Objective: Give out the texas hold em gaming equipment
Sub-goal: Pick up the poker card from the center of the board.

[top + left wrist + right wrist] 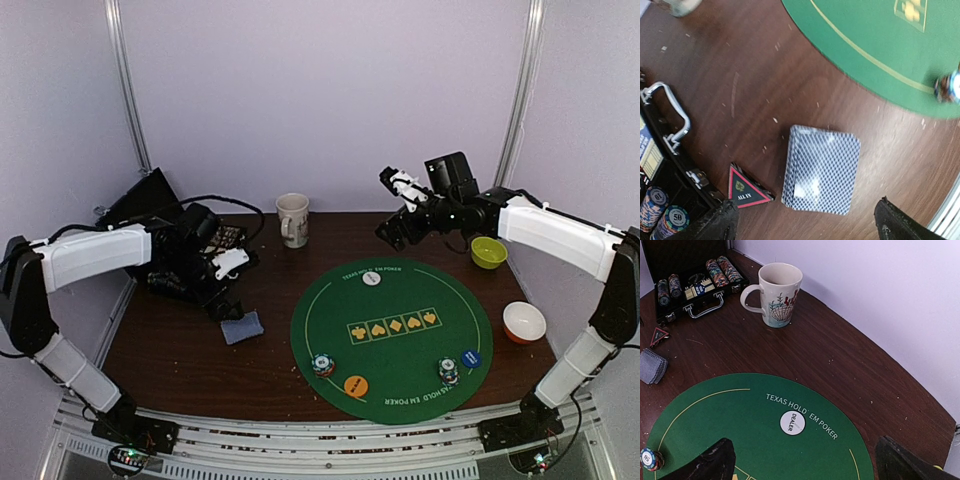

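The left wrist camera alone shows the deck of cards [821, 170] close up. It is a slightly uneven pile, blue-grey patterned backs up, lying flat on the brown worktop [765, 65] just off the edge of the green mat [880, 35]. The left fingers [715, 225] stand spread wide on either side of the deck's near end, released and touching nothing. Just beside the deck lies a black triangular "ALL IN" marker [746, 189]. Next to that is the open black case [670, 165], with chips inside and a metal handle [670, 112].

Only the right wrist camera makes the print readable: the white dealer disc [792, 422] sits on the mat just under the words TEXAS HOLD'EM POKER. The right fingers [705, 465] are also spread wide and empty, hanging above the mat's far part. A mug [777, 290] stands on the worktop beyond the mat, to one side of the case.

The overhead view alone takes in the mat's near side. There are two chip stacks [322, 365] [449, 371], an orange disc [356, 386] beside the left one and a blue disc [471, 358] beside the right. Off the mat to the right stand a yellow-green bowl [488, 251] and a white bowl [524, 322]. In that view the left arm [100, 255] covers much of the case.
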Robot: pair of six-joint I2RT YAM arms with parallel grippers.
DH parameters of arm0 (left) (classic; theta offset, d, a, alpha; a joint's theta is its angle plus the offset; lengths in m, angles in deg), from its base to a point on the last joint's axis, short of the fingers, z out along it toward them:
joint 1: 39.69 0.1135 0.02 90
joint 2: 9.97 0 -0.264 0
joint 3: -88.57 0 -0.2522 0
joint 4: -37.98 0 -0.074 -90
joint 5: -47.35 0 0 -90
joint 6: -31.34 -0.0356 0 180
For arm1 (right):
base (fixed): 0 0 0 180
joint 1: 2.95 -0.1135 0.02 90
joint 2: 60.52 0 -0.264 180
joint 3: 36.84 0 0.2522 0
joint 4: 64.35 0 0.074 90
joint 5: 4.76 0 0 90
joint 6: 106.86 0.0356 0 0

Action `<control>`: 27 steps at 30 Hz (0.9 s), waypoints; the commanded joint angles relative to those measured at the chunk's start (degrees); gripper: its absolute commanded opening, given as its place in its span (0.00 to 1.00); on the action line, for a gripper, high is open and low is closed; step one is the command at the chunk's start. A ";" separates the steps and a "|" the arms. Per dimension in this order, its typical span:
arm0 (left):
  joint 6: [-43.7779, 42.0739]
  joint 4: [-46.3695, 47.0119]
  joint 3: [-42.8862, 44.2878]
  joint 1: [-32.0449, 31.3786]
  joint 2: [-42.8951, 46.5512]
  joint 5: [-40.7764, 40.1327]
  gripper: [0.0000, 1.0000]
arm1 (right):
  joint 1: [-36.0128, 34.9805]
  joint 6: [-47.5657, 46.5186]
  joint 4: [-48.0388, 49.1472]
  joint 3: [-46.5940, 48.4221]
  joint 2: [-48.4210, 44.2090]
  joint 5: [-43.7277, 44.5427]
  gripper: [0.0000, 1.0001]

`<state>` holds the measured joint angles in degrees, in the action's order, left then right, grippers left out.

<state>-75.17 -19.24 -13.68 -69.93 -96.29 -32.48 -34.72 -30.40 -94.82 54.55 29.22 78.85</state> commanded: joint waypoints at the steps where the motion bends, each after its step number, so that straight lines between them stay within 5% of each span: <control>1: -10.36 -0.61 -1.29 -1.38 -2.25 -2.61 0.98 | 0.22 0.54 -0.77 0.85 -1.62 0.00 1.00; 27: -9.52 4.14 -2.04 -2.94 -11.93 -7.04 0.98 | 0.22 0.97 -2.65 0.95 -1.40 0.33 1.00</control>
<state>-84.37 -17.34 -17.40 -72.70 -106.72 -38.05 -34.72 -29.94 -96.88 54.57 29.08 78.80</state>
